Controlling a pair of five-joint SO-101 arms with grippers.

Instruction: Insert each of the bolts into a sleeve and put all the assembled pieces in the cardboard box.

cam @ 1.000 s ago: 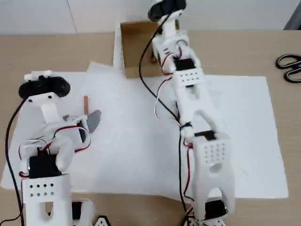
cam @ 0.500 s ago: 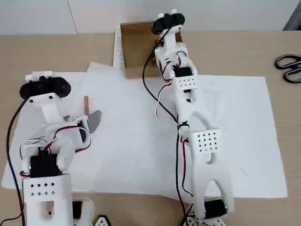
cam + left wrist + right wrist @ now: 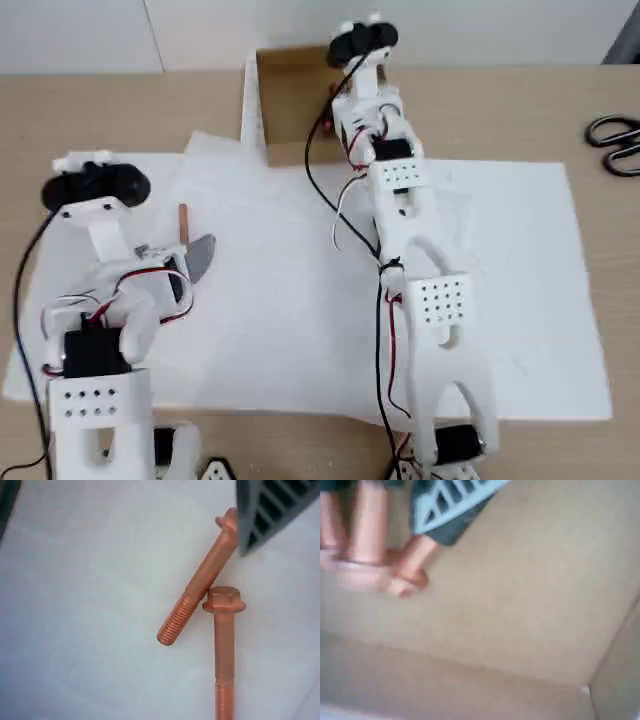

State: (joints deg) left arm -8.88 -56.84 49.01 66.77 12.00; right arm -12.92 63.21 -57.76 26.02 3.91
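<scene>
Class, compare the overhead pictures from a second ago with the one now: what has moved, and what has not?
The right arm sank lower, its elbow dropping, while its wrist kept over the cardboard box. Nothing was visibly taken hold of or let go. The left arm and the bolt beside it on the white sheet stayed as they were.

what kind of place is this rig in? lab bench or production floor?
Likely a lab or hobby workbench, not a production floor: a wooden table under a white paper sheet, the small left arm and right arm with bare wiring, scissors lying by the edge.
</scene>
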